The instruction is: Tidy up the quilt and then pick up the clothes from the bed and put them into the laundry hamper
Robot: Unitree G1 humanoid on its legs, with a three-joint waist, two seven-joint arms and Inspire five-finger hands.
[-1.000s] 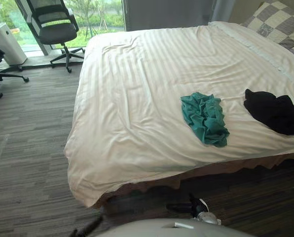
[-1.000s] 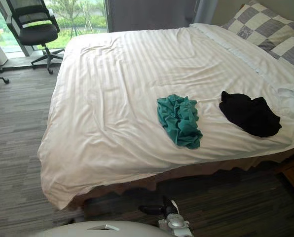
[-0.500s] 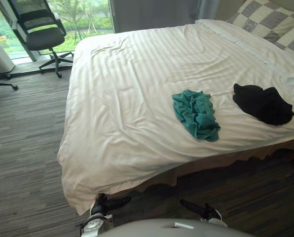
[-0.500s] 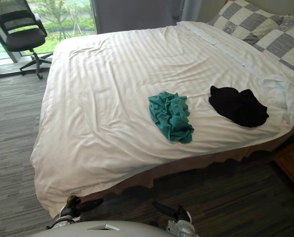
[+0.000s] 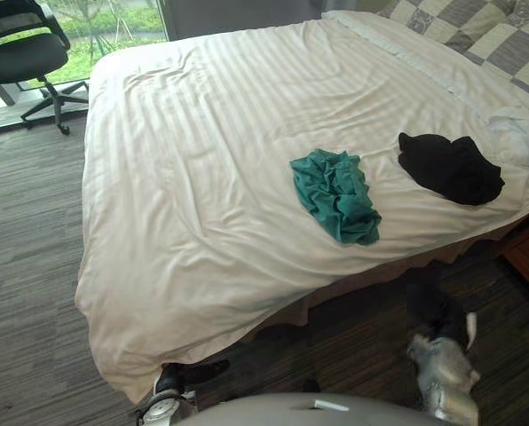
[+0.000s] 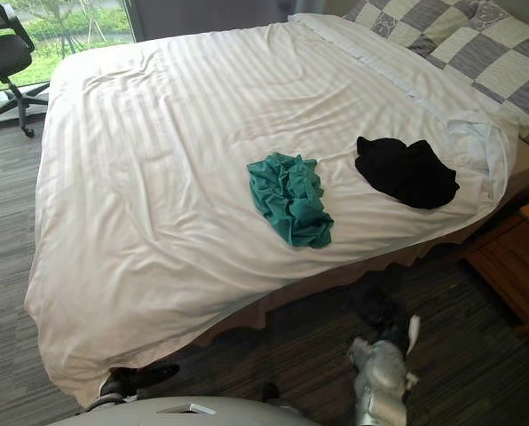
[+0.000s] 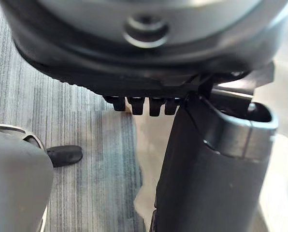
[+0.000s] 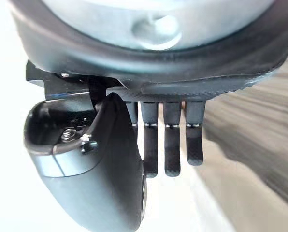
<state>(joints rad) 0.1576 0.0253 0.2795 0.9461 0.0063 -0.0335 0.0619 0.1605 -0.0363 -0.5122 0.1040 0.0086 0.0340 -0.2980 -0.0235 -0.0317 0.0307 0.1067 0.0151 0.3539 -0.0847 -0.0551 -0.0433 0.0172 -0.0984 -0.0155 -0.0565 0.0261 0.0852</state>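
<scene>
Quilt (image 5: 202, 177) lies mostly smooth under teal cloth (image 5: 335, 195) and black cloth (image 5: 449, 167); my right robot hand (image 5: 435, 311) has just risen, fingers half curled, empty like my left robot hand (image 5: 171, 383): pickup likely next.

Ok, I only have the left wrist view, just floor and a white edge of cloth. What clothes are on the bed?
Observer: Two, lying apart on the white quilt: a teal garment near the middle and a black garment toward the robot's right.
Operator: Where is the right hand?
Observer: The right hand is low, in front of the near edge of the bed, roughly in line with the black garment. Its fingers are half curled and it holds nothing.
Operator: Is the quilt flat all over?
Observer: Not quite. Its right corner, near the checked pillows, is bunched up.
</scene>
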